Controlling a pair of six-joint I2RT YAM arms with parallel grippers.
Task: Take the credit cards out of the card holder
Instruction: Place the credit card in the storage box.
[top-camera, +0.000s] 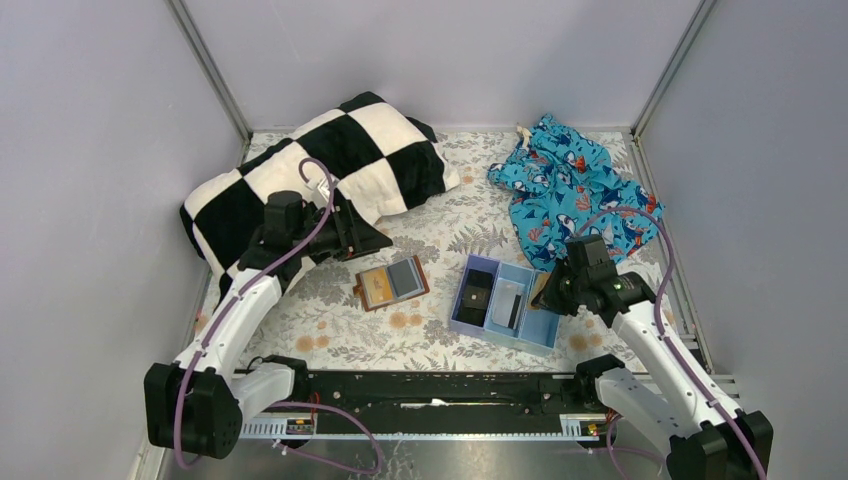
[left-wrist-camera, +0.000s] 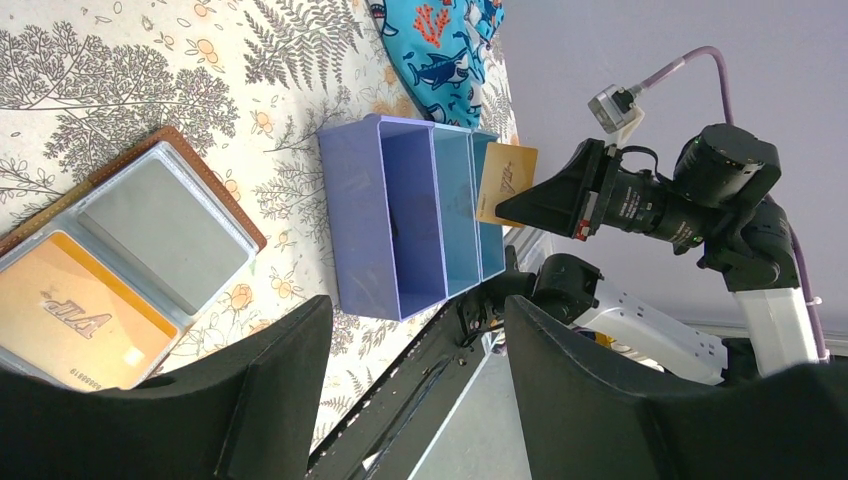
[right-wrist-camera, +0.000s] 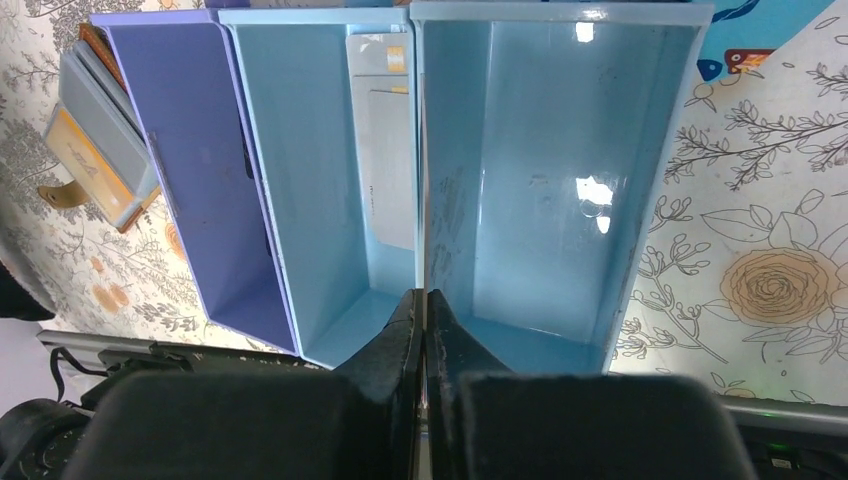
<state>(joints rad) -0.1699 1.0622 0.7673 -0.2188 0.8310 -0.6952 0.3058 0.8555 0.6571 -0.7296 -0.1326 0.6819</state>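
The brown card holder (top-camera: 390, 282) lies open on the floral cloth, with an orange-gold card (left-wrist-camera: 80, 318) in its left pocket; it also shows in the right wrist view (right-wrist-camera: 95, 150). My right gripper (top-camera: 556, 290) is shut on another orange-gold card (left-wrist-camera: 507, 183) and holds it upright over the right end of the light blue tray (top-camera: 540, 330). In the right wrist view the fingers (right-wrist-camera: 424, 305) pinch this card edge-on. A pale whitish card (right-wrist-camera: 385, 150) lies in the tray's middle compartment. My left gripper (top-camera: 365, 238) is open and empty, above and left of the card holder.
A black blocky item (top-camera: 475, 295) sits in the tray's purple left compartment. A black-and-white checked pillow (top-camera: 320, 170) lies at the back left, and blue shark-print cloth (top-camera: 570, 185) at the back right. Grey walls enclose the table.
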